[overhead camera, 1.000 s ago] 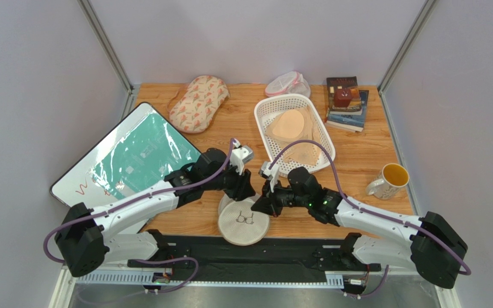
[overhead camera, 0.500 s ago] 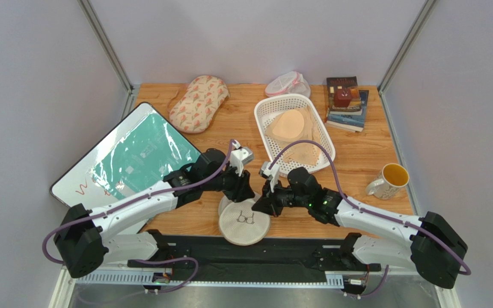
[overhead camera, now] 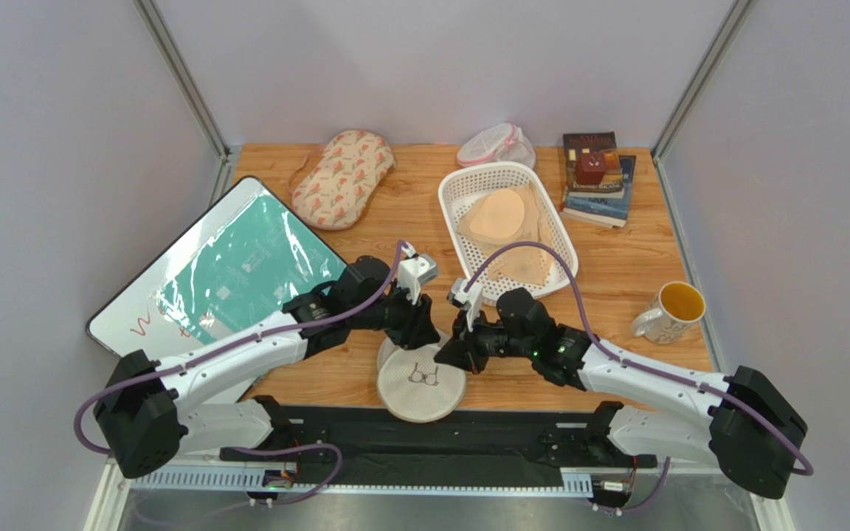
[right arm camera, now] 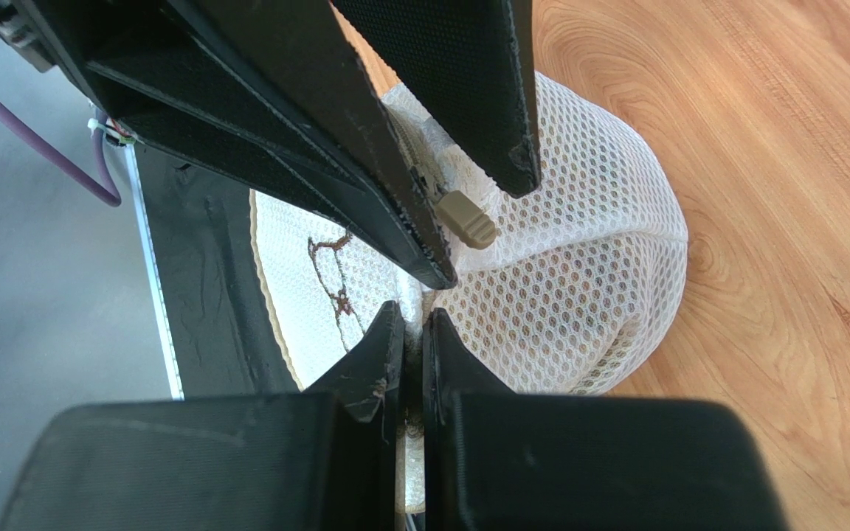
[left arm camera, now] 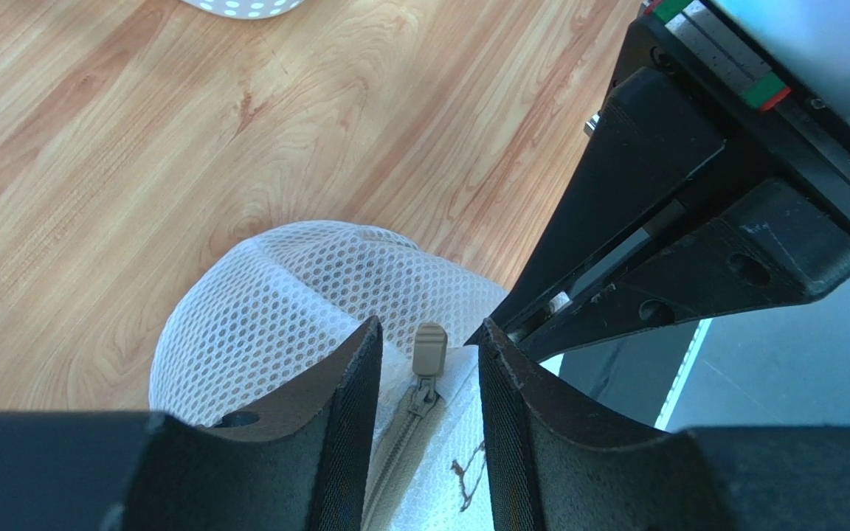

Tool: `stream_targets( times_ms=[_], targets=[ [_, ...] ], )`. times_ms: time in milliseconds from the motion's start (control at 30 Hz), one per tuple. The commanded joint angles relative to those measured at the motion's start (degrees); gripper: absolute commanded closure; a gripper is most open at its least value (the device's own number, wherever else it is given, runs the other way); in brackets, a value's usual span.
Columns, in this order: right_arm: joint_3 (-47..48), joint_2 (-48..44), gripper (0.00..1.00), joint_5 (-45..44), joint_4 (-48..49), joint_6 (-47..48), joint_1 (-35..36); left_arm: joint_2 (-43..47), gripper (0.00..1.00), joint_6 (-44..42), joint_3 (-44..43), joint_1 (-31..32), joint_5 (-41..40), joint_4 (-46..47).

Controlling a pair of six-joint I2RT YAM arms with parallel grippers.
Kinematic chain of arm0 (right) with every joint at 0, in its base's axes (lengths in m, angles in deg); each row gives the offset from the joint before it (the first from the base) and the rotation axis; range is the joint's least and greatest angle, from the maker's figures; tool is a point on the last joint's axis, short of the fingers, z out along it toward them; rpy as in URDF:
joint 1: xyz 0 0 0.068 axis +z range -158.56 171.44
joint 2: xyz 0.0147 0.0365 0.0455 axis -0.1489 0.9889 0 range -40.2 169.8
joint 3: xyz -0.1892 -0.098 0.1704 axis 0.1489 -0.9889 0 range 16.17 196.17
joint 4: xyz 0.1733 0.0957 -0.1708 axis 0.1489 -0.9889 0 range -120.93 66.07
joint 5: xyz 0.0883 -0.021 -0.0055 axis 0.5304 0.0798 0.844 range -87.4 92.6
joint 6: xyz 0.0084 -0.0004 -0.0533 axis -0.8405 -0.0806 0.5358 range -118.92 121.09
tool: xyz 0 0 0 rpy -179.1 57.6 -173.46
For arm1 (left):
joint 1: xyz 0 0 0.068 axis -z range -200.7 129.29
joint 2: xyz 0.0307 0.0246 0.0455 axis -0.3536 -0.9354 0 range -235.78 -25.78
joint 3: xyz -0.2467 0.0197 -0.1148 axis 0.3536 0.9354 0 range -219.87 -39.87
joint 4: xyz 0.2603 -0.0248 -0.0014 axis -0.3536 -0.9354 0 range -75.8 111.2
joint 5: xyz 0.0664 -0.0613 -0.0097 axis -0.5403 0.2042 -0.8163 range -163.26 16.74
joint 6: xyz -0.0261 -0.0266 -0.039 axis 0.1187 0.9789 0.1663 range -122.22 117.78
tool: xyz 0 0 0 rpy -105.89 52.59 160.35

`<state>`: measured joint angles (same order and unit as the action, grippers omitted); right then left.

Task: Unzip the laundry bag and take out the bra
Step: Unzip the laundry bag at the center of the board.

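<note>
The round cream mesh laundry bag (overhead camera: pixel 418 384) with a black bra icon lies at the near table edge. My left gripper (overhead camera: pixel 423 329) is over its far rim. In the left wrist view its fingers (left arm camera: pixel 343 382) stand apart on either side of the tan zip pull (left arm camera: pixel 429 346) without touching it, so the left gripper (left arm camera: pixel 427 352) is open. My right gripper (overhead camera: pixel 449 356) is at the bag's right rim. In the right wrist view it (right arm camera: pixel 412 330) is shut on a fold of the bag's mesh (right arm camera: pixel 574 288). The zip looks closed. The bra is hidden.
A white basket (overhead camera: pixel 454 190) with a pale peach bra stands behind. An oval patterned bag (overhead camera: pixel 342 177), a small pink-trimmed bag (overhead camera: pixel 493 144), books (overhead camera: pixel 598 177), a yellow-lined mug (overhead camera: pixel 671 311) and a whiteboard (overhead camera: pixel 230 266) lie around.
Both grippers and the bag have shifted only slightly; the left fingers stay around the zip pull and the right stays shut on the mesh.
</note>
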<state>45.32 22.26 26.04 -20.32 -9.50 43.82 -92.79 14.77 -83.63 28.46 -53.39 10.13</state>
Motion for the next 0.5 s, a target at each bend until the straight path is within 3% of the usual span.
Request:
stream_targets(
  times_ms=[0, 67, 167, 300, 467],
  targets=[
    [-0.14, -1.55, 1.00, -0.77, 1.39, 1.36, 0.18, -0.67, 0.56, 0.41, 0.00, 0.23, 0.16, 0.61],
    [-0.14, -1.63, 1.00, -0.77, 1.31, 1.27, 0.18, -0.67, 0.57, 0.50, 0.26, 0.23, 0.42, 0.87],
    [-0.14, -1.72, 1.00, -1.12, 1.13, 1.27, 0.18, -0.23, 0.66, 0.85, 0.44, 0.23, 0.60, 1.05],
    [-0.23, -2.16, 1.00, -2.17, 0.69, 1.27, 0.18, 0.99, 0.90, 1.72, 0.70, 0.31, 0.42, 0.88],
    [-0.67, -3.92, 1.00, -3.58, 0.25, 0.57, 0.18, 2.84, 0.99, 2.69, 1.40, 0.23, -0.36, 0.35]
  ],
)
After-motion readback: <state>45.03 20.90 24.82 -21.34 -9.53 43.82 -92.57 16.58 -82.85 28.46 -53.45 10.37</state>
